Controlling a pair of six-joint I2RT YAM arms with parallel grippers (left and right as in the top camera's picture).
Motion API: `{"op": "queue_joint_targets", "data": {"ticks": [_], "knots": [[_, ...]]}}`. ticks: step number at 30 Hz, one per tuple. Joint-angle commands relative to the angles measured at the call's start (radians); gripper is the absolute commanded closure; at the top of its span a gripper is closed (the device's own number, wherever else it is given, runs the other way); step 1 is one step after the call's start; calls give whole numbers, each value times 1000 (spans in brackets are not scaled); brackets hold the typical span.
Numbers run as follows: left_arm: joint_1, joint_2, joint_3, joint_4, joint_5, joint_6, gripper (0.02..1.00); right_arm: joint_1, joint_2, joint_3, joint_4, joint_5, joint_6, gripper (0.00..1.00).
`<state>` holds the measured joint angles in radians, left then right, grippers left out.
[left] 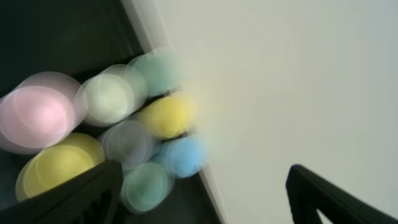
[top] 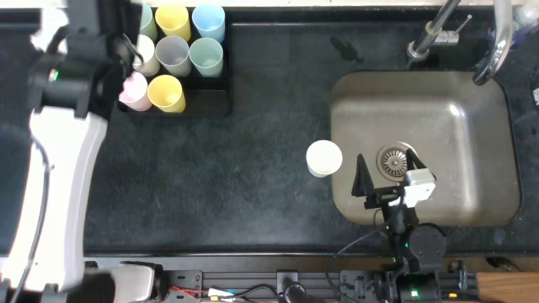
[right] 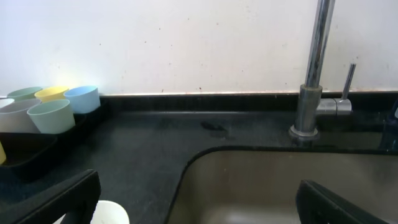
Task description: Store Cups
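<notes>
So the tray (top: 215, 99) sits at the far left of the worktop (top: 210, 185) with eight cups (top: 173, 52) packed upright in it, which makes sense, since that's the storage spot. One white cup (top: 323, 157) is the odd one out. It stands on the worktop just beside the left edge of the sink (top: 472, 101), well apart from the tray, so my guess is that it goes in next.

The left gripper (left: 205, 174) hangs at the left edge of the tray with its fingers spread wide and nothing between them. The right gripper (right: 199, 186) is over the left part of the sink, also wide open and empty, and the white cup is near it, so that arm looks like the handier one for the grab.

The top view gives the full layout, but the left arm covers part of the tray's left side. The left wrist view sees the cups at a slant, including the pink cup (left: 37, 115) the arm half hides from above, though it's blurry. The right wrist view shows the tap (right: 311, 81) side-on.
</notes>
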<state>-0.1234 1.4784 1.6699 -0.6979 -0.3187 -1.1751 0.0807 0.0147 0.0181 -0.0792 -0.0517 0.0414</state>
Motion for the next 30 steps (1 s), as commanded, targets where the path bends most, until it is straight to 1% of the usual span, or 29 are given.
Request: {"op": "queue_joint_targets", "data": {"ticks": [1, 2, 3, 5, 13, 20, 26, 30], "knots": [[4, -147, -189, 297, 216, 737, 66, -1, -11, -14, 5, 0, 4, 3], [4, -185, -247, 375, 276, 827, 42, -1, -11, -13, 6, 0, 4, 5], [4, -218, -296, 430, 313, 888, 18, -1, -11, -13, 5, 0, 4, 3], [4, -298, -407, 520, 366, 988, 18, -1, -11, -13, 5, 0, 4, 5], [5, -608, -825, 771, 449, 1210, 18, -1, -11, -13, 5, 0, 4, 5], [28, -880, -1143, 903, 449, 1212, 18, -1, -11, -13, 5, 0, 4, 5], [56, -1100, -1345, 913, 450, 1211, 18, -1, -11, -13, 5, 0, 4, 7], [65, -1225, -1451, 907, 449, 1159, 18, -1, -11, -13, 5, 0, 4, 3]]}}
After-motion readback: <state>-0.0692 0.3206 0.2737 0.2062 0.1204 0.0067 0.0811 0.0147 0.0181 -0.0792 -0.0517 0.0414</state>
